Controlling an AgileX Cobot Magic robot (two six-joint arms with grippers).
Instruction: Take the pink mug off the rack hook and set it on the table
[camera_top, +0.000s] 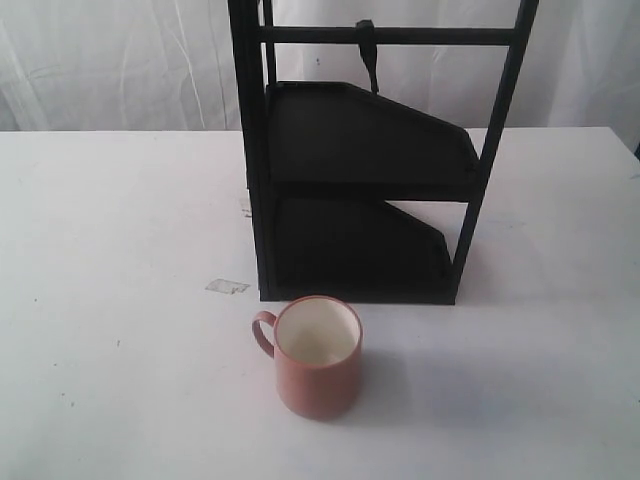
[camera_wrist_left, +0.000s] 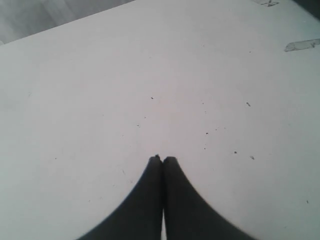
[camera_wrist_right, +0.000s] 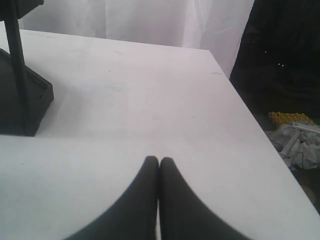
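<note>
The pink mug (camera_top: 318, 357) stands upright on the white table (camera_top: 120, 250), just in front of the black rack (camera_top: 360, 190), handle toward the left. The rack hook (camera_top: 367, 52) hangs bare from the top crossbar. Neither arm shows in the exterior view. My left gripper (camera_wrist_left: 162, 159) is shut with nothing in it, over bare speckled tabletop. The right gripper (camera_wrist_right: 159, 159) is also shut and holds nothing, over the table near the rack's foot (camera_wrist_right: 27, 100). No mug appears in either wrist view.
A clear tape scrap (camera_top: 227, 286) lies on the table left of the rack base, also seen as tape scrap (camera_wrist_left: 301, 45). The table's right edge (camera_wrist_right: 260, 130) drops to a dark floor with clutter (camera_wrist_right: 295, 135). White curtain behind.
</note>
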